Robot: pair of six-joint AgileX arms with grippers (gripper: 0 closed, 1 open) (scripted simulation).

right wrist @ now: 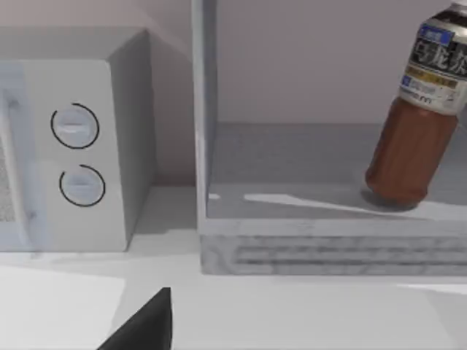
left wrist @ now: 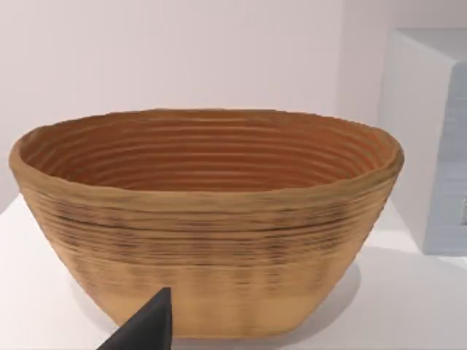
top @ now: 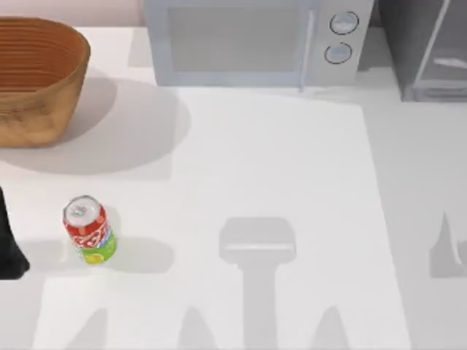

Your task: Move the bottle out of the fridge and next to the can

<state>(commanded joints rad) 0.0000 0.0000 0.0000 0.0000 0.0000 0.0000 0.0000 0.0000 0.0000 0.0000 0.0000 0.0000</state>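
Bottle (right wrist: 422,117) leaning right on fridge (right wrist: 321,240) shelf | right arm's finger state unclear, probably empty | approach level, grip below the label.

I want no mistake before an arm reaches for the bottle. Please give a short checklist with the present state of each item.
1. Bottle stands upright on the fridge shelf: not ok, it leans right.
2. Fridge front open toward the right wrist camera: ok.
3. Can upright at the table's left: ok.
4. Bare table beside the can for the bottle: ok.
5. Microwave and basket stand apart from the can: ok.
6. Right gripper open: cannot tell.
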